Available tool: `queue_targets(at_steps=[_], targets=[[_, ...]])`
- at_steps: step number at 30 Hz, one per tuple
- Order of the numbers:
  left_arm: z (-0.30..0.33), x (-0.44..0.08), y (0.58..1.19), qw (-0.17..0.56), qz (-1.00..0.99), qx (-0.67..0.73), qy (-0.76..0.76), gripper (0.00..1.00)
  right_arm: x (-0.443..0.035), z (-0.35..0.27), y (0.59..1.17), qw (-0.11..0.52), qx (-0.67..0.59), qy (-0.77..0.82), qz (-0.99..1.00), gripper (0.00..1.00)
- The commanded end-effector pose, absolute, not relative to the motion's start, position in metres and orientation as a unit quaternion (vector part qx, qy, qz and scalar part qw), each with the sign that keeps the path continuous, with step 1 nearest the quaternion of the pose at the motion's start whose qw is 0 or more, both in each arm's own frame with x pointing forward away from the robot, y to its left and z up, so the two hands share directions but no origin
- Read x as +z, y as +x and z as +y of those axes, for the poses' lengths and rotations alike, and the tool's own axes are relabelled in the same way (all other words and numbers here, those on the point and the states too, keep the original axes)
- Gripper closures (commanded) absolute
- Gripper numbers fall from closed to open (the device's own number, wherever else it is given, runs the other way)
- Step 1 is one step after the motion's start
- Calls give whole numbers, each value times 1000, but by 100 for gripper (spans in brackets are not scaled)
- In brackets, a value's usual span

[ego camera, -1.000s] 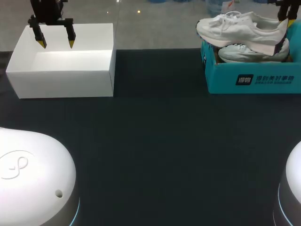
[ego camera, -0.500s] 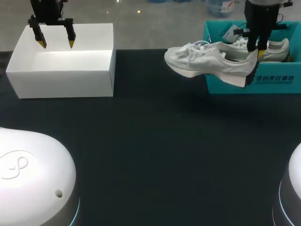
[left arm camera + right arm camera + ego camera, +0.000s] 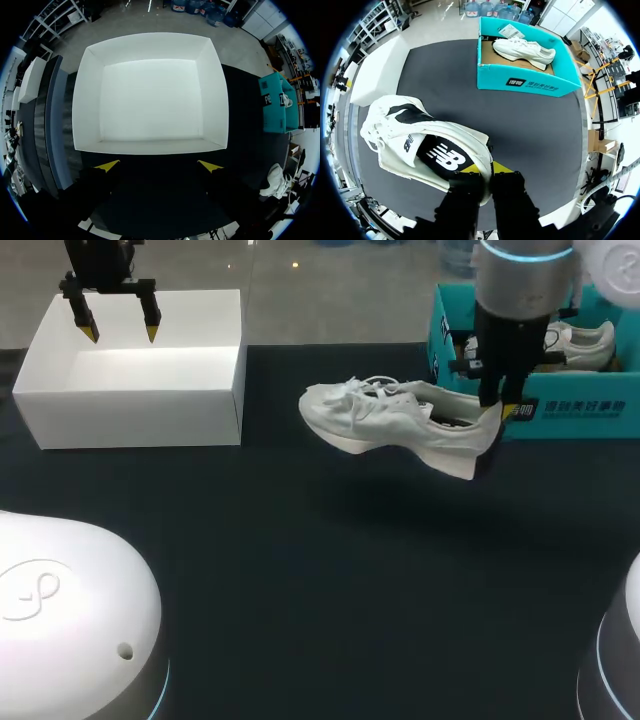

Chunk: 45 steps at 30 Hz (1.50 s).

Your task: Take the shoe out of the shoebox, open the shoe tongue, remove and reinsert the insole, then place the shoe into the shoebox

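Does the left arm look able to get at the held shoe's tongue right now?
Probably yes: the shoe hangs from the right gripper above the table, laces up, and nothing stands between it and the open left gripper.

Robotics lab: robot arms (image 3: 520, 280) over dark table (image 3: 320, 590)

The shoe (image 3: 390, 425) pinched in my right gripper (image 3: 486, 169) looks like soft matt white fabric with a few smoother panels, and its black insole (image 3: 437, 152) is matt too. The shoebox (image 3: 540, 87) ahead of that gripper is matt teal card, raw brown inside. The white box (image 3: 87, 100) under my left gripper (image 3: 159, 165) is smooth matt card. The table (image 3: 330, 580) is dark, matt, kinda felt-like.
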State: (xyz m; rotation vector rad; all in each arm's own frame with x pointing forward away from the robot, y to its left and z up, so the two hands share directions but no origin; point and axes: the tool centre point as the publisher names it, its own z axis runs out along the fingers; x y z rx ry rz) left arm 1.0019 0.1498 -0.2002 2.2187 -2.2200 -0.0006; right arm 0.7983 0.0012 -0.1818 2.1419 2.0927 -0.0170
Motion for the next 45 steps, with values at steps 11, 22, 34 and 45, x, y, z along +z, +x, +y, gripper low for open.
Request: queue_targets(at_steps=[11, 22, 34, 45], targets=[[150, -200, 1001, 1, -707, 0, 707, 0, -206, 30, 748, 37, -2, 728, 685, 100], [150, -200, 1001, 1, -707, 0, 707, 0, -209, 31, 746, 25, -22, 733, 679, 100], [150, -200, 1001, 1, -707, 0, 707, 0, -209, 31, 746, 25, -22, 733, 679, 100], [150, -200, 1001, 1, -707, 0, 707, 0, -212, 31, 744, 23, -19, 732, 681, 100]])
